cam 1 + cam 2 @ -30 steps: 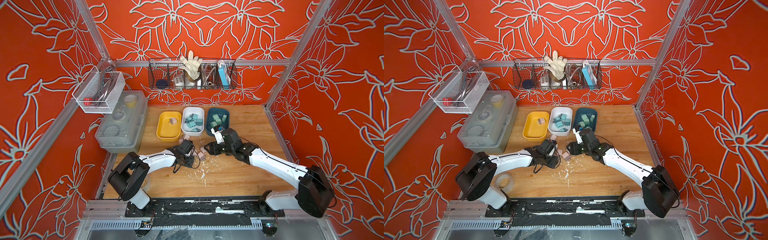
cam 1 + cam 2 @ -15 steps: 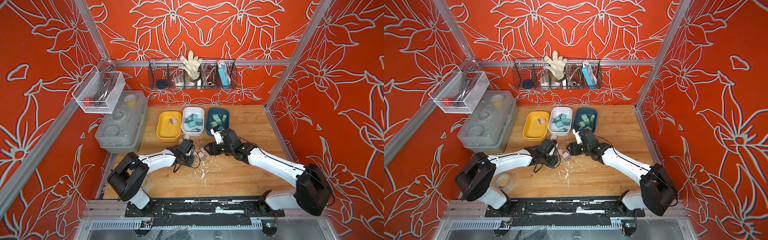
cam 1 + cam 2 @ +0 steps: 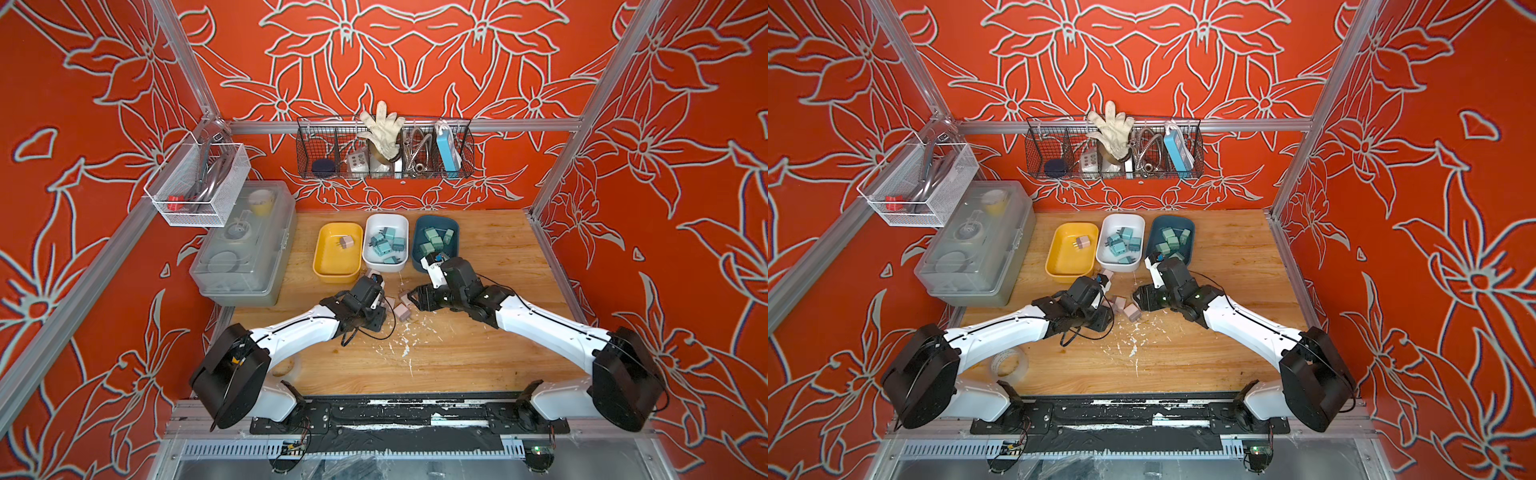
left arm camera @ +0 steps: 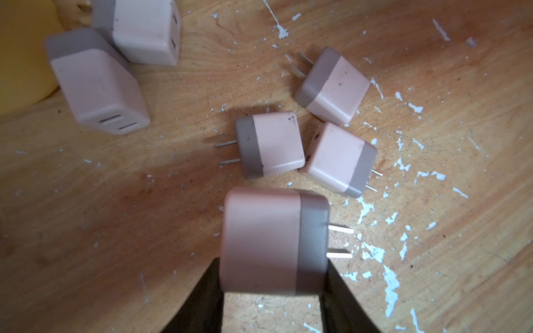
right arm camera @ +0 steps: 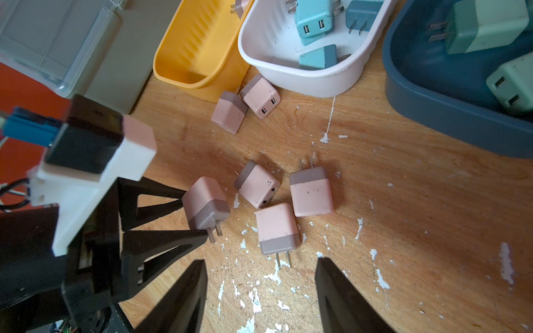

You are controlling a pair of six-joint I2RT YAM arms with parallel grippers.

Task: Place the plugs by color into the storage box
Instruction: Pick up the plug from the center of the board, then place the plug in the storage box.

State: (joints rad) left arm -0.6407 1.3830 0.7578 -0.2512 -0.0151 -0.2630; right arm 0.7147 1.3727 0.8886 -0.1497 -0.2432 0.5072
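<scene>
Since a second ago the right arm has hardly shifted, but the left gripper has drawn its two black fingers in onto a pink plug and risen a little. It now pinches that plug by its sides over the middle of the wooden table, prongs sticking out sideways. The right gripper hangs just beside it as before, jaws apart with nothing between them. Each plug is a small cube with rounded corners, made of matte pale pink plastic with a grey-brown band at the end that carries two flat metal prongs. The opposite face shows two slots. Three loose plugs lie on their sides close together at the middle of the table, near the held one. A pair of plugs lean against each other just in front of the yellow tray. Three smooth oval plastic trays stand side by side toward the back edge. The yellow tray holds a single plug, also pink. The white tray holds several blue plugs, and the dark blue tray holds green plugs. The table's varnished grain is scattered with white chips.
</scene>
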